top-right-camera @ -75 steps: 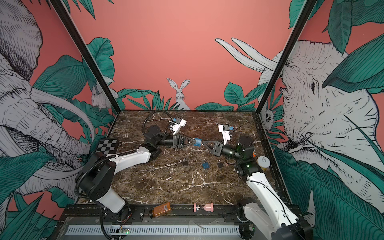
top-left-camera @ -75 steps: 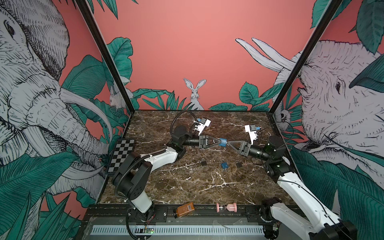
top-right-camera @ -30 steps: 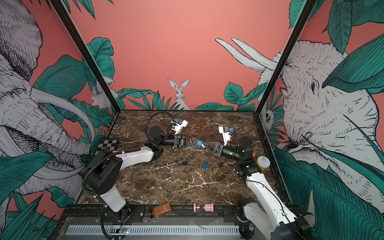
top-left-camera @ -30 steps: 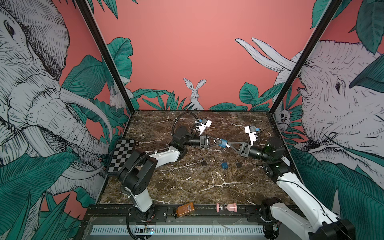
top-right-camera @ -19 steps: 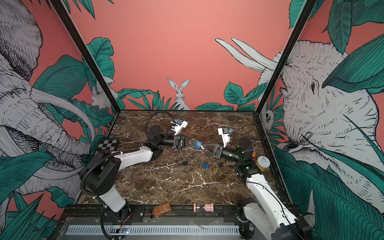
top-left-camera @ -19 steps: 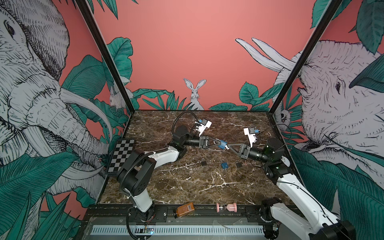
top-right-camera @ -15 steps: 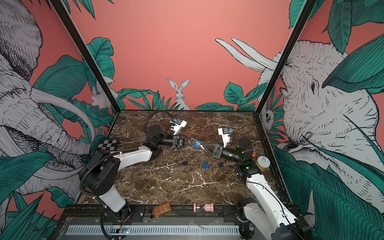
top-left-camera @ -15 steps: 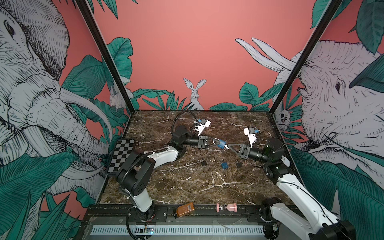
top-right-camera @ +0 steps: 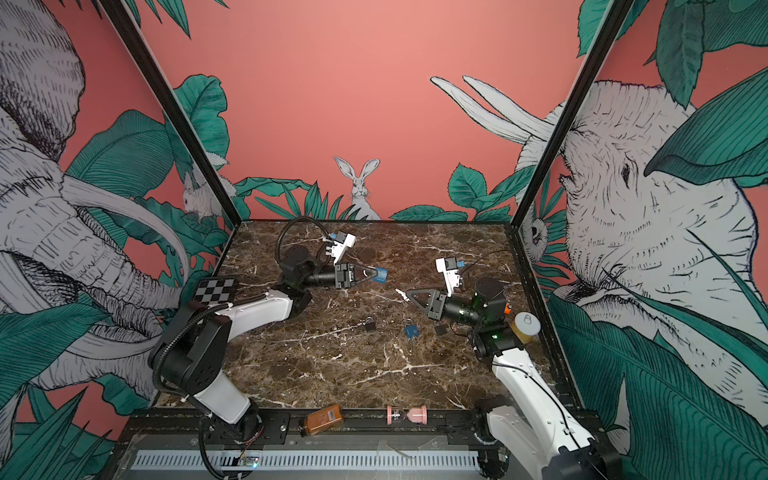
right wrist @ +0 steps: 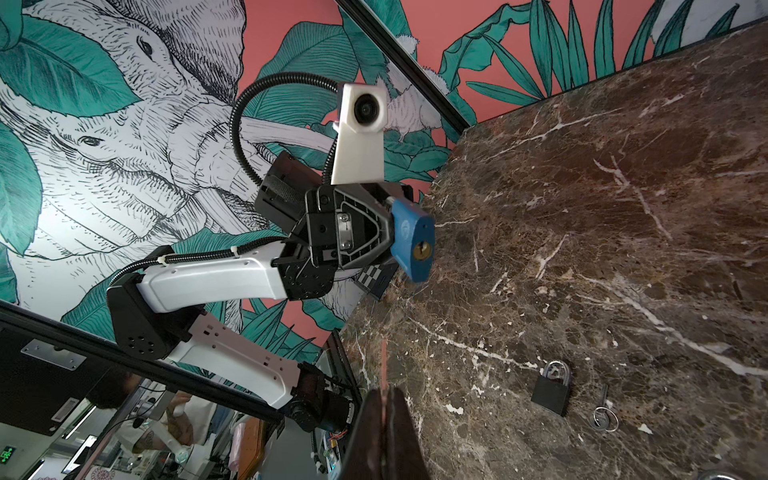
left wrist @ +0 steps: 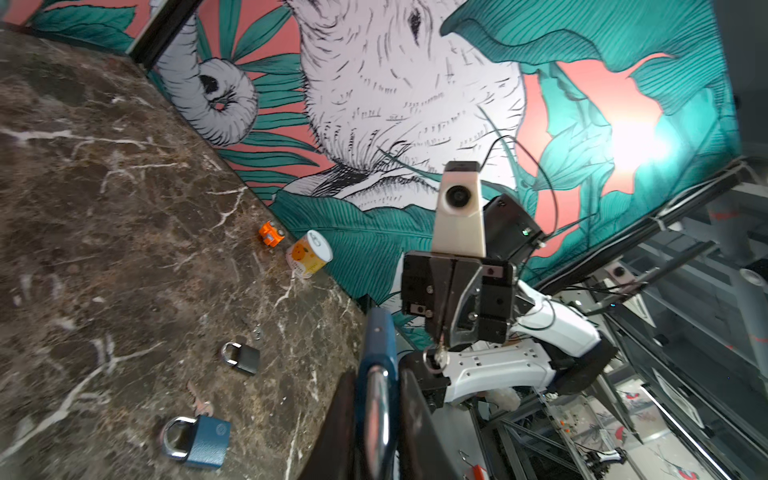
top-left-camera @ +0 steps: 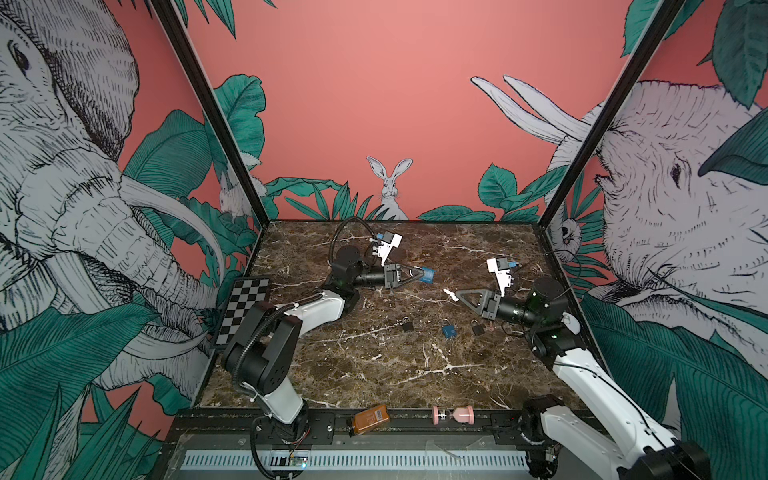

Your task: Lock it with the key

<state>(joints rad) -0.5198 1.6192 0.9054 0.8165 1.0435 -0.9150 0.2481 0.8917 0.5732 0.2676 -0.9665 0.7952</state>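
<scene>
L gripper (top-left-camera: 417, 274) is clamped on the shackle of the blue padlock (top-left-camera: 427, 274). It holds the lock off the marble table (top-left-camera: 374, 374), just below centre of frame in both top views. Lock body sticks out past the fingertips, toward frame right. Rt wrist view shows the brass keyhole (right wrist: 422, 249) on the lock's end face, turned to the cam. L wrist view shows the shackle btwn the two fingers (left wrist: 415, 428), body beyond them.

R gripper (top-left-camera: 457, 296) is pinched together on a small silver key (top-left-camera: 448, 293), right of centre, tip pointing left at the lock. Key & lock are apart w/ a clear gap, key a bit lower in frame.

On the table, lower in frame than both grippers, a row: black padlock (top-left-camera: 407, 324), loose blue padlock (top-left-camera: 448, 331), 2nd black padlock (top-left-camera: 477, 328). A loose key w/ ring (right wrist: 602, 411) lies just beside one black padlock; can't tell which. Can (top-right-camera: 527, 326) stands near the table's right edge, by the R arm.
</scene>
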